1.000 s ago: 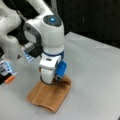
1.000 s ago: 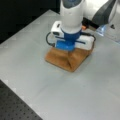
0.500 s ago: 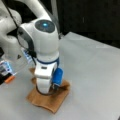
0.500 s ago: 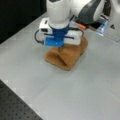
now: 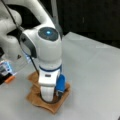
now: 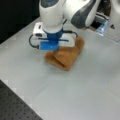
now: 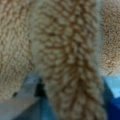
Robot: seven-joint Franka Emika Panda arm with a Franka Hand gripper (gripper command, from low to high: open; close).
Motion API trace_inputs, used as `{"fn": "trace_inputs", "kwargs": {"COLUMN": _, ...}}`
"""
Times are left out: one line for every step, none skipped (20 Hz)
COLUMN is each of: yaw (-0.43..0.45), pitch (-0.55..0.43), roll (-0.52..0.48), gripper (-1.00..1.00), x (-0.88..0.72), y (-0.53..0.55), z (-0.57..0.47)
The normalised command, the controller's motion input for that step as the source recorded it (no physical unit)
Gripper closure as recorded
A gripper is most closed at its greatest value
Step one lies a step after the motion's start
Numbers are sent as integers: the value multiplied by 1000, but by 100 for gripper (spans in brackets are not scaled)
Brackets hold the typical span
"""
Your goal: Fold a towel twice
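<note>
Claw: the single claw (image 6: 53,53) is lowered onto the towel, with its tips hidden behind the arm's wrist in both front views. The wrist view shows a thick ridge of cloth standing between the jaws, so the claw is judged clenched on a fold of the towel.
Towel position: the towel (image 6: 67,56) lies on the grey bench (image 6: 87,90) directly under the claw and spreads out from it toward a front view's right. It already lies doubled over, with a rounded folded edge on the side away from the arm.
Towel handling: judged light, soft and limp. The looped pile (image 7: 67,50) should give good grip, with no risk of breakage. It will sag and drag wherever it is not supported.
Hold point: judged best at an edge or corner, with all layers pinched together.
Count: one towel, one claw, one arm (image 5: 48,47), one bench.
</note>
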Motion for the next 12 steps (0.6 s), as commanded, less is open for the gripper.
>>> {"fn": "trace_inputs", "kwargs": {"yaw": -69, "pitch": -29, "roll": 205, "gripper": 100, "x": 161, "y": -17, "z": -142}}
{"fn": "trace_inputs", "kwargs": {"yaw": -61, "pitch": -27, "roll": 197, "gripper": 100, "x": 148, "y": -27, "z": -134}}
{"fn": "trace_inputs", "kwargs": {"yaw": -63, "pitch": -35, "roll": 232, "gripper": 100, "x": 134, "y": -48, "z": -143}}
{"fn": "trace_inputs", "kwargs": {"yaw": -54, "pitch": -35, "roll": 232, "gripper": 100, "x": 122, "y": -63, "z": -134}}
{"fn": "trace_inputs", "kwargs": {"yaw": -41, "pitch": -38, "roll": 231, "gripper": 100, "x": 107, "y": -96, "z": -143}}
{"fn": "trace_inputs", "kwargs": {"yaw": -22, "pitch": -50, "roll": 232, "gripper": 100, "x": 92, "y": -145, "z": -160}}
{"fn": "trace_inputs", "kwargs": {"yaw": -15, "pitch": -52, "roll": 221, "gripper": 100, "x": 81, "y": -174, "z": -157}}
{"fn": "trace_inputs", "kwargs": {"yaw": -11, "pitch": -52, "roll": 206, "gripper": 100, "x": 76, "y": -187, "z": -142}}
{"fn": "trace_inputs", "kwargs": {"yaw": -4, "pitch": -52, "roll": 218, "gripper": 100, "x": 66, "y": -216, "z": -145}}
{"fn": "trace_inputs", "kwargs": {"yaw": -9, "pitch": -51, "roll": 212, "gripper": 100, "x": 62, "y": -221, "z": -137}}
{"fn": "trace_inputs", "kwargs": {"yaw": -15, "pitch": -48, "roll": 202, "gripper": 100, "x": 60, "y": -212, "z": -121}}
{"fn": "trace_inputs", "kwargs": {"yaw": -23, "pitch": -47, "roll": 189, "gripper": 100, "x": 64, "y": -190, "z": -92}}
